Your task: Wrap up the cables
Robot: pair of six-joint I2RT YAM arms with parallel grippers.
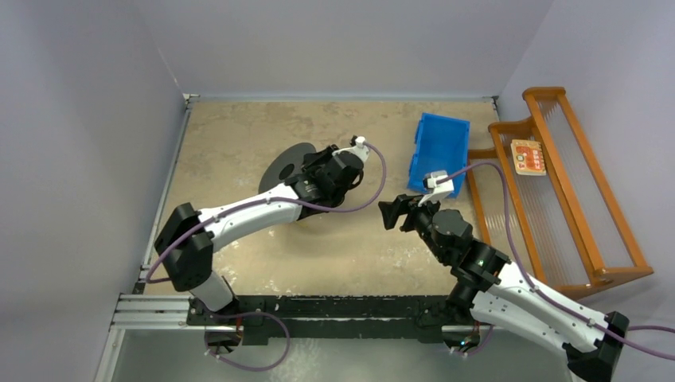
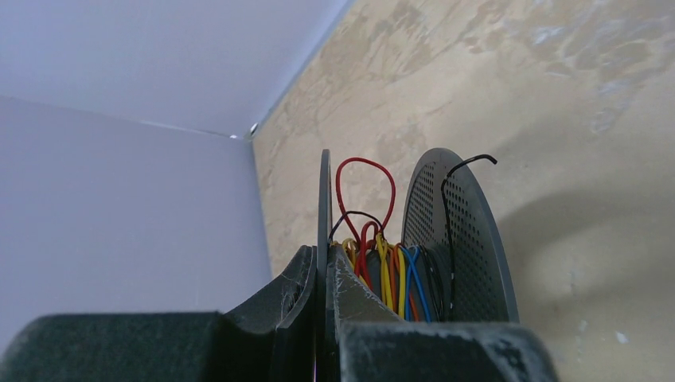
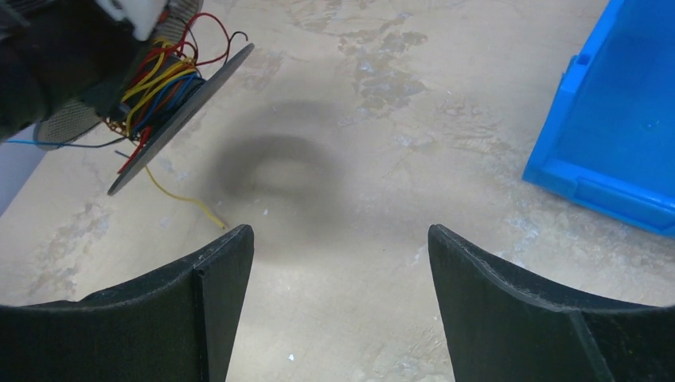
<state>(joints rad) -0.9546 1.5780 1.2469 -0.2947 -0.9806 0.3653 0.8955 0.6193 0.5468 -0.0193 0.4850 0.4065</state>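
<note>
My left gripper (image 2: 325,256) is shut on one thin flange of the black spool (image 2: 458,239) and holds it on edge above the table; it also shows in the top view (image 1: 318,179). The cables (image 2: 384,274), thin red, yellow, orange, blue and black strands, lie wound round the spool's core. A red loop (image 2: 364,187) and a black strand end (image 2: 470,162) stick out past the flanges. In the right wrist view the spool (image 3: 185,103) hangs at upper left, with a loose yellow strand (image 3: 191,200) trailing onto the table. My right gripper (image 3: 341,235) is open and empty, right of the spool (image 1: 392,213).
A blue bin (image 1: 436,151) stands at the back right, close to my right gripper, and also shows in the right wrist view (image 3: 613,119). A wooden rack (image 1: 557,191) with a small orange card (image 1: 528,157) stands at the far right. Walls close off the left and back.
</note>
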